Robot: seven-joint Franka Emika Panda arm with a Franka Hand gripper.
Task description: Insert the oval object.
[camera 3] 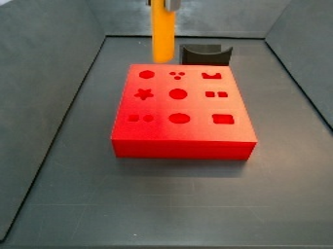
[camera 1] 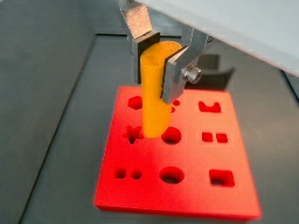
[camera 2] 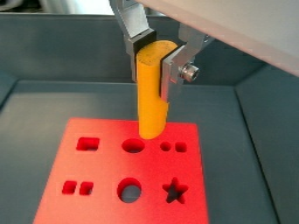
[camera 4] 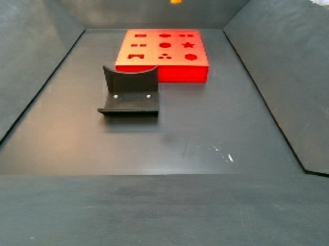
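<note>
My gripper (camera 1: pixel 159 66) is shut on the oval object (camera 1: pixel 153 96), a long orange-yellow peg that hangs upright between the silver fingers; both show in both wrist views (camera 2: pixel 158 66). The peg (camera 2: pixel 152 96) is held above the red block with shaped holes (camera 2: pixel 117 197), and its lower end does not touch the block. In a side view the peg (camera 3: pixel 163 34) hangs over the block's far left edge (camera 3: pixel 180 141), with the gripper mostly cut off by the frame. An oval hole (camera 3: pixel 180 118) lies in the block's near row. Only the peg's tip (camera 4: pixel 175 2) shows in a side view.
The dark fixture (camera 4: pixel 129 91) with a curved top stands on the grey floor beside the red block (camera 4: pixel 164 53); it also shows behind the block in a side view (camera 3: pixel 204 53). Sloped grey bin walls (camera 3: pixel 53 126) enclose the floor.
</note>
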